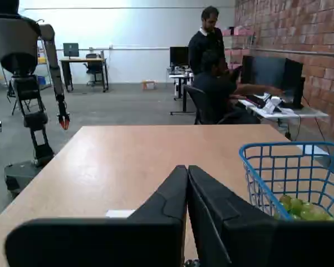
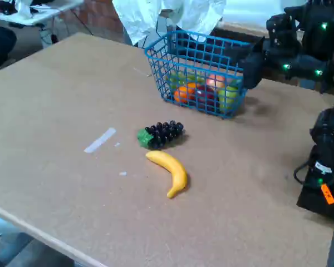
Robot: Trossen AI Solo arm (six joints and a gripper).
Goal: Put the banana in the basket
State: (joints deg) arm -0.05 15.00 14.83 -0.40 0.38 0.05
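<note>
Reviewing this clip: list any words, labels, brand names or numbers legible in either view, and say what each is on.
No text is legible in either view.
Orange tag on the black arm base, fixed view: dark marks, too small to read.
White tape strip on the table: blank.
Banana, basket, grape bunch: no markings seen.

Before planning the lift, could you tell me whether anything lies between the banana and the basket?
Yes: in the fixed view the dark grape bunch lies on the table between the banana and the basket, close to the banana, apart from the basket.
</note>
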